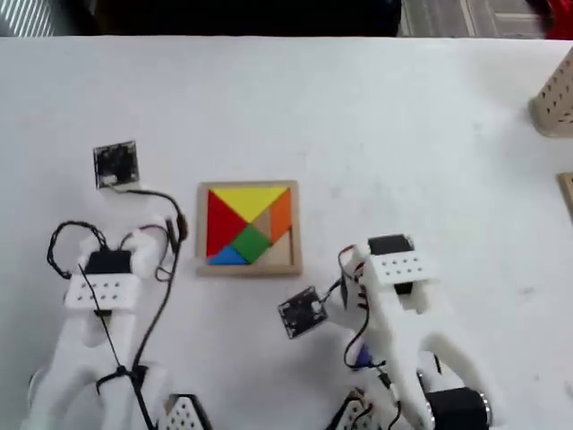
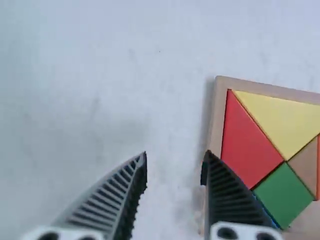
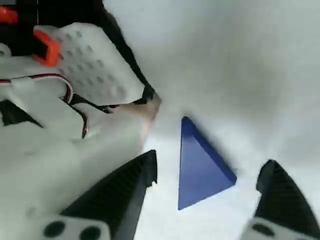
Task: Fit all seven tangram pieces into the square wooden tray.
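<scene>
tray: I see the square wooden tray (image 1: 249, 270) mid-table (image 1: 403, 116), between the two arms and a bit ahead of them. Pale wood, raised rim, sitting flat.
pieces in tray: yellow big triangle (image 1: 249, 201) along the far edge, red big triangle (image 1: 218, 224) down the left side, the two meeting at the centre. Green square (image 1: 252, 243) sits on its point under the centre. Blue piece (image 1: 227, 257) at near-left, orange piece (image 1: 283, 215) on the right side, small tan triangle (image 1: 265, 220) between orange and green. All lie flush and edge to edge. The near-right corner reads as plain wood colour.
loose piece: blue triangle (image 3: 200, 170), flat on the table, outside the tray, close in by the right arm. Solid blue, sharp corners.
left hand: the left hand (image 2: 175, 165) has its fingers apart and nothing between them. It's low over bare table, just beside the tray's outer rim on the red triangle's side. One finger (image 2: 225, 195) overlaps the rim in my wrist view; I can't tell if it touches.
right hand: the right hand (image 3: 210, 167) is spread wide. The loose blue triangle lies between the fingers, neither one touching it.
</scene>
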Action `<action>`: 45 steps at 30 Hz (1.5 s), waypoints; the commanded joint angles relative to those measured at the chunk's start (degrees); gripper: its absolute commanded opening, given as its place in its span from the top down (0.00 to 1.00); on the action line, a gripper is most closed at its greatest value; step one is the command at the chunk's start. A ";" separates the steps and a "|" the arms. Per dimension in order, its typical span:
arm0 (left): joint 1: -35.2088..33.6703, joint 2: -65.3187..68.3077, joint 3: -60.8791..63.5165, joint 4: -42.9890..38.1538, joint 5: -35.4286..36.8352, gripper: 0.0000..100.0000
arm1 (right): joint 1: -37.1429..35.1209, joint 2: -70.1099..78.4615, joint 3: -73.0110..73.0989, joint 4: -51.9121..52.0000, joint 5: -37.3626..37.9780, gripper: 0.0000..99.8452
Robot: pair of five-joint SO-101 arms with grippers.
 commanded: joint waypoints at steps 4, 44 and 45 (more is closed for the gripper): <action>-0.75 -1.63 -1.93 -3.08 0.70 0.81 | 4.09 -0.31 1.41 0.13 3.43 0.67; 61.23 -1.63 -9.76 16.35 -5.54 0.54 | 82.68 -25.89 -2.81 -46.90 -61.19 0.97; 62.29 -1.63 -9.05 14.59 -6.77 0.54 | 83.47 -24.48 -2.81 -48.84 -61.19 0.96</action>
